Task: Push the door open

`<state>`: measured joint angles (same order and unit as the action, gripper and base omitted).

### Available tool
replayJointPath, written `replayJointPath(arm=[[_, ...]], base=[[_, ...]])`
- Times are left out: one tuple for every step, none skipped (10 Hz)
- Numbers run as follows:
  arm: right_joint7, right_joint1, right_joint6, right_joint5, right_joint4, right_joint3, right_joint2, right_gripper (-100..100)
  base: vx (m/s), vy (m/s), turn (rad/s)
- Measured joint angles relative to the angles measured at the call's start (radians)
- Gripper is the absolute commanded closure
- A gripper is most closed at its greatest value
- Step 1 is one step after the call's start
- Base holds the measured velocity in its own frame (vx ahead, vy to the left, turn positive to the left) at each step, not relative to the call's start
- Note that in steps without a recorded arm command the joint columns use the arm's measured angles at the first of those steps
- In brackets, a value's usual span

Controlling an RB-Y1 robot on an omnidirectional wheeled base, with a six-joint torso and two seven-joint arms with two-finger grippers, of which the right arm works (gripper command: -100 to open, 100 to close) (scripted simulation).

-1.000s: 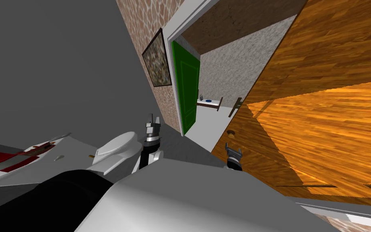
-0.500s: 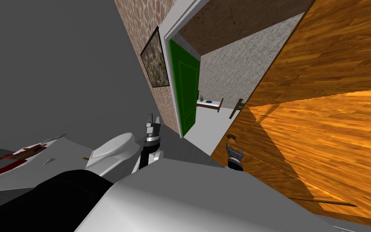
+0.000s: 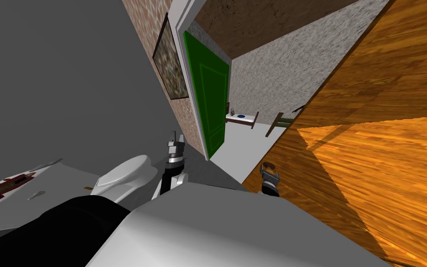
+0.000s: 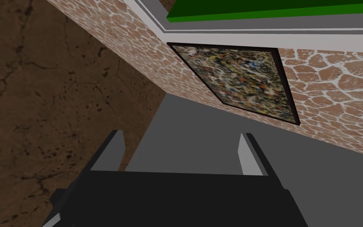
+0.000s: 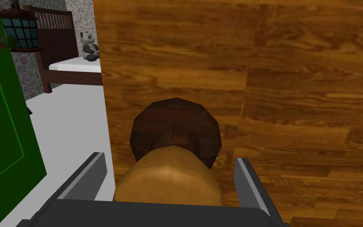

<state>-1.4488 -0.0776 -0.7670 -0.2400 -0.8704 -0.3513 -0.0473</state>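
Leftmost, low: a white surface point(image 3: 46, 181) with red-brown marks on it; I cannot tell what it is.
Beside it: a white toilet point(image 3: 122, 172) with its lid down, just left of my left arm.
Left pincer point(image 3: 175, 138): held up in front of the stone-patterned wall point(image 3: 187, 120), near the left side of the doorway. Its two fingers are spread with nothing between them.
Framed picture point(image 3: 168, 58): hangs on that wall above the left pincer, just left of the white door frame point(image 3: 184, 14).
Green door point(image 3: 208, 104): stands open inside the doorway, along its left side.
Beyond the doorway: a pale floor point(image 3: 240, 148) and a speckled grey wall point(image 3: 291, 65). A dark-framed bed point(image 5: 72, 65) with a white top has a black-and-white panda toy point(image 5: 88, 47) sitting on it. A dark lantern point(image 5: 19, 27) shows close to the green door.
Right pincer point(image 5: 169, 157): its fingers are spread, one on each side of the knob with a small gap on both sides, pinching nothing.
Knob point(image 5: 169, 181): tan and rounded, on a dark brown rosette point(image 5: 176, 122), close to the wooden door's free edge.
Wooden door point(image 3: 374, 153): orange-brown planks on the right, directly ahead of the right pincer. It is ajar, and the pale floor shows past its free edge.
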Motion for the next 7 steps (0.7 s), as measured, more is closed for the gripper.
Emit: replayJointPath(arm=[[0.000, 0.000, 0.000, 0.000, 0.000, -0.001, -0.002, 100], [0.000, 0.002, 0.001, 0.000, -0.001, -0.001, -0.003, 100], [0.000, 0.003, 0.002, 0.000, -0.001, -0.002, -0.004, 100], [0.000, 0.003, 0.003, 0.000, -0.001, -0.002, -0.004, 100], [0.000, 0.003, 0.003, 0.000, -0.001, -0.002, -0.004, 100], [0.000, 0.003, 0.003, 0.000, -0.001, -0.002, -0.004, 100], [0.002, 0.004, 0.002, -0.003, 0.010, -0.005, -0.003, 100]], base=[[-0.024, 0.012, 0.006], [-0.013, 0.005, 0.009], [0.000, 0.000, 0.000], [0.000, 0.000, 0.000], [0.000, 0.000, 0.000], [0.131, -0.017, -0.033], [0.185, -0.022, -0.042]])
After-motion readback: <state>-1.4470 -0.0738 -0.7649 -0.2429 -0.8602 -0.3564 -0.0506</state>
